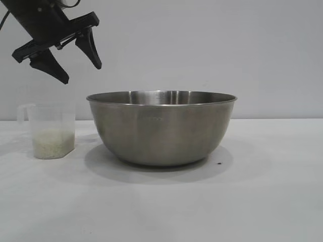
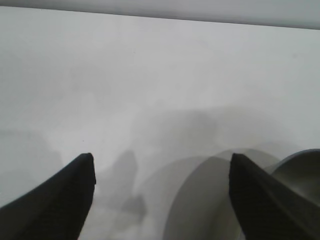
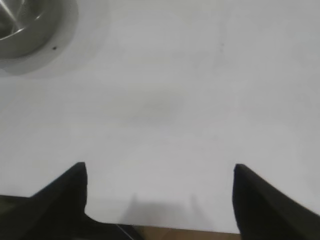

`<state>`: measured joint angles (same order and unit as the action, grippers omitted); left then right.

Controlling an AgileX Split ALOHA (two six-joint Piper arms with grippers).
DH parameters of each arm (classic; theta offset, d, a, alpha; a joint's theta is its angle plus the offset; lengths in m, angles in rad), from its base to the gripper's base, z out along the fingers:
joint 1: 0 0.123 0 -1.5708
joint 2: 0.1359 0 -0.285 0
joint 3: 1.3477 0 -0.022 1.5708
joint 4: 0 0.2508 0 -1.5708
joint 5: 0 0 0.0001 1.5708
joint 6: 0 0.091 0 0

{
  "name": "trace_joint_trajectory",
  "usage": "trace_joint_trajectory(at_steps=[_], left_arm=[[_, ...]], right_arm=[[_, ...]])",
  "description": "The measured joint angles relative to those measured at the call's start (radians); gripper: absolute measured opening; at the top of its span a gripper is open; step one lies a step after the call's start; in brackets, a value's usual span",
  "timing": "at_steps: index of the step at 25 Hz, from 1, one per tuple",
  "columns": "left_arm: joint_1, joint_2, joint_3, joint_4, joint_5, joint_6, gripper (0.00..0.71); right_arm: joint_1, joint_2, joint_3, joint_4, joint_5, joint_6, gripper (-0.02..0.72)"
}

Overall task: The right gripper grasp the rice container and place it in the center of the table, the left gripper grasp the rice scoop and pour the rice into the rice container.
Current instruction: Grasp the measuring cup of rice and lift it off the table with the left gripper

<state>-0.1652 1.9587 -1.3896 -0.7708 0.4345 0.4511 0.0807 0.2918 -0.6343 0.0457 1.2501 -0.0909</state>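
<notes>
Left pincer hangs above measuring cup, fingers spread wide, holding nothing. Cup upright on bench, rice inside, just left of steel mixing bowl. Bowl at bench centre: placement looks done. Right pincer open, well clear of bowl. Left: grasp, pour.

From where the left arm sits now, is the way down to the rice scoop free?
Probably yes. The left tool hangs open in the air above the rice scoop, with nothing between them. The rice container stands beside the scoop with a gap, so it should not block a descent.
</notes>
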Motion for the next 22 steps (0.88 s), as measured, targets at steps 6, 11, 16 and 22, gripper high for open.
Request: trace_joint_trajectory(at_steps=[6,11,16,22], left_arm=[[0.000,0.000,0.000,0.002,0.000,0.000,0.531],[0.000,0.000,0.000,0.004,0.000,0.000,0.531],[0.000,0.000,0.000,0.020,0.000,0.000,0.531],[0.000,0.000,0.000,0.026,0.000,0.001,0.531]], right_arm=[[0.000,-0.200,0.092,0.006,-0.065,0.000,0.535],[0.000,-0.292,0.145,0.015,-0.098,0.008,0.535],[0.000,-0.309,0.145,0.015,-0.101,0.013,0.535],[0.000,-0.309,0.145,0.015,-0.103,0.015,0.535]])
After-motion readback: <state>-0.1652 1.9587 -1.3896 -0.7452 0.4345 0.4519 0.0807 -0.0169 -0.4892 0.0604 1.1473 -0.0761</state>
